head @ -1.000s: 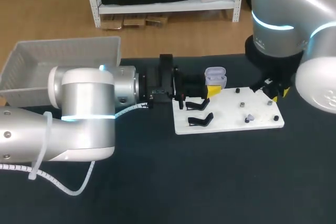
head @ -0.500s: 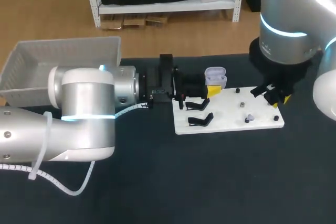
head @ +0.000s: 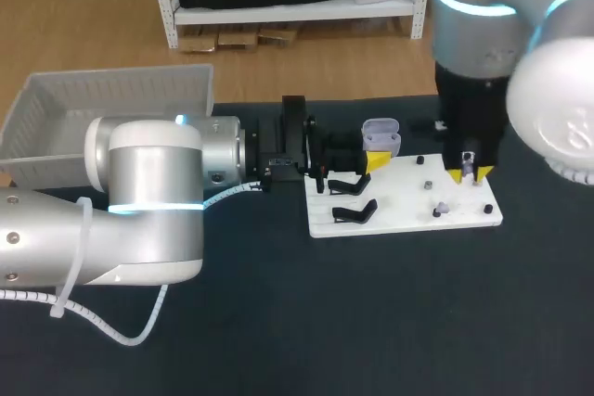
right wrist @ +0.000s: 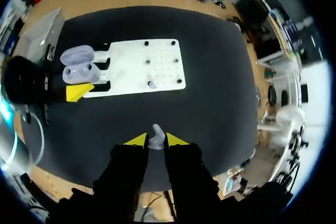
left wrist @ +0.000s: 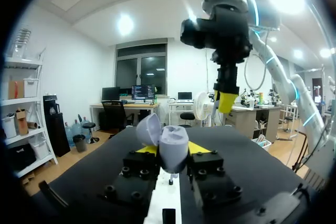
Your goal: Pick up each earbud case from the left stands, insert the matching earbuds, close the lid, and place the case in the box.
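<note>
On the dark worktop (head: 390, 322) lies a white board (head: 399, 215) with a black forked stand (head: 354, 212) at its left end and a small grey earbud (head: 444, 206) resting towards its right. The right gripper (right wrist: 156, 141) hangs above that right end, its yellow tips pinching a second grey earbud (right wrist: 156, 135) between them. Beyond the stand, the left gripper (left wrist: 172, 151) lies level over the board's left edge, clamped from both sides on a pale lilac earbud case (head: 380, 135) whose lid stands open. Farthest off, at the worktop's back-left corner, sits the white box (head: 139, 99).
</note>
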`<state>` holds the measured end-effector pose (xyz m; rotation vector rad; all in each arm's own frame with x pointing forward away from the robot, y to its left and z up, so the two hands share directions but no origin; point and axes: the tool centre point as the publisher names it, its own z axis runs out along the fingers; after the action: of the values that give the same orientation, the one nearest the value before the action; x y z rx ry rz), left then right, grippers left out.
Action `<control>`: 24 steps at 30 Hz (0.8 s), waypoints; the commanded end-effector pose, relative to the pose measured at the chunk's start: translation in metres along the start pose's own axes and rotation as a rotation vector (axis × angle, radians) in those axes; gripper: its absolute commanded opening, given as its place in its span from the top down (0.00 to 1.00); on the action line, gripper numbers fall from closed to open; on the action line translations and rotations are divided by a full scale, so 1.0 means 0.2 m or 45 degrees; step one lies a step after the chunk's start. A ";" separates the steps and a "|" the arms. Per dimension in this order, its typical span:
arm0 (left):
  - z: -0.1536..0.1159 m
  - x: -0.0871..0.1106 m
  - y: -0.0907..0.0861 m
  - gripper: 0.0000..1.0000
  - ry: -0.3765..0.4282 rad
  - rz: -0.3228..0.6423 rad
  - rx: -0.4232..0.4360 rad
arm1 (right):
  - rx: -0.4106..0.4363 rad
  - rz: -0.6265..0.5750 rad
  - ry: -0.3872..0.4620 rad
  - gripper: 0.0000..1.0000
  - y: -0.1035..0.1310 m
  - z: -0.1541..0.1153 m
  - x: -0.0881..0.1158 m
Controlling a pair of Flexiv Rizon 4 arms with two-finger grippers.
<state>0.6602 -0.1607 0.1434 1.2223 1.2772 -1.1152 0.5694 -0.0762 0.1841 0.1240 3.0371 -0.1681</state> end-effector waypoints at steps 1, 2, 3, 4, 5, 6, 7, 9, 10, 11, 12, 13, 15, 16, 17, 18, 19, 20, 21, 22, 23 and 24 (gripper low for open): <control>0.00 0.01 -0.01 1.00 -0.010 0.007 -0.013 | -0.028 0.439 0.080 1.00 0.06 -0.05 0.01; 0.00 0.01 -0.01 1.00 -0.010 0.007 -0.013 | -0.014 0.445 0.063 1.00 0.07 -0.06 0.02; 0.00 0.01 -0.01 1.00 -0.010 0.007 -0.013 | -0.014 0.445 0.063 1.00 0.07 -0.06 0.02; 0.00 0.01 -0.01 1.00 -0.010 0.007 -0.013 | -0.014 0.445 0.063 1.00 0.07 -0.06 0.02; 0.00 0.01 -0.01 1.00 -0.010 0.007 -0.013 | -0.014 0.445 0.063 1.00 0.07 -0.06 0.02; 0.00 0.01 -0.01 1.00 -0.010 0.007 -0.013 | -0.014 0.445 0.063 1.00 0.07 -0.06 0.02; 0.00 0.01 -0.01 1.00 -0.010 0.007 -0.013 | -0.014 0.445 0.063 1.00 0.07 -0.06 0.02; 0.00 0.01 -0.01 1.00 -0.010 0.007 -0.013 | -0.014 0.445 0.063 1.00 0.07 -0.06 0.02; 0.00 0.01 -0.01 1.00 -0.010 0.007 -0.013 | -0.014 0.445 0.063 1.00 0.07 -0.06 0.02; 0.00 0.01 -0.01 1.00 -0.010 0.007 -0.013 | -0.014 0.445 0.063 1.00 0.07 -0.06 0.02; 0.00 0.01 -0.01 1.00 -0.010 0.007 -0.013 | -0.014 0.445 0.063 1.00 0.07 -0.06 0.02; 0.00 0.01 -0.01 1.00 -0.010 0.007 -0.013 | -0.014 0.445 0.063 1.00 0.07 -0.06 0.02; 0.00 0.01 -0.01 1.00 -0.010 0.007 -0.013 | -0.014 0.445 0.063 1.00 0.07 -0.06 0.02; 0.00 0.01 -0.01 1.00 -0.010 0.007 -0.013 | -0.014 0.445 0.063 1.00 0.07 -0.06 0.02; 0.00 0.01 -0.01 1.00 -0.010 0.007 -0.013 | -0.005 0.415 0.067 1.00 0.10 -0.07 0.01; 0.00 0.01 -0.01 1.00 -0.010 0.007 -0.013 | 0.004 0.399 0.056 1.00 0.13 -0.08 0.00; 0.00 0.01 -0.01 1.00 -0.010 0.007 -0.013 | -0.013 0.383 0.076 1.00 0.16 -0.09 -0.01; 0.00 0.01 -0.01 1.00 -0.010 0.007 -0.013 | -0.006 0.361 0.071 1.00 0.19 -0.11 -0.03; 0.00 0.01 -0.01 1.00 -0.010 0.007 -0.013 | -0.003 0.349 0.064 1.00 0.21 -0.12 -0.03; 0.00 0.01 -0.01 1.00 -0.010 0.007 -0.013 | -0.011 0.337 0.078 1.00 0.24 -0.13 -0.05; 0.00 0.01 -0.01 1.00 -0.010 0.007 -0.013 | -0.014 0.334 0.073 1.00 0.26 -0.15 -0.07; 0.00 0.01 -0.01 1.00 -0.010 0.007 -0.013 | -0.023 0.325 0.084 1.00 0.28 -0.16 -0.08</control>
<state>0.6602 -0.1607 0.1434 1.2224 1.2774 -1.1152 0.5736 -0.0320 0.2051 0.5213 3.0145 -0.0756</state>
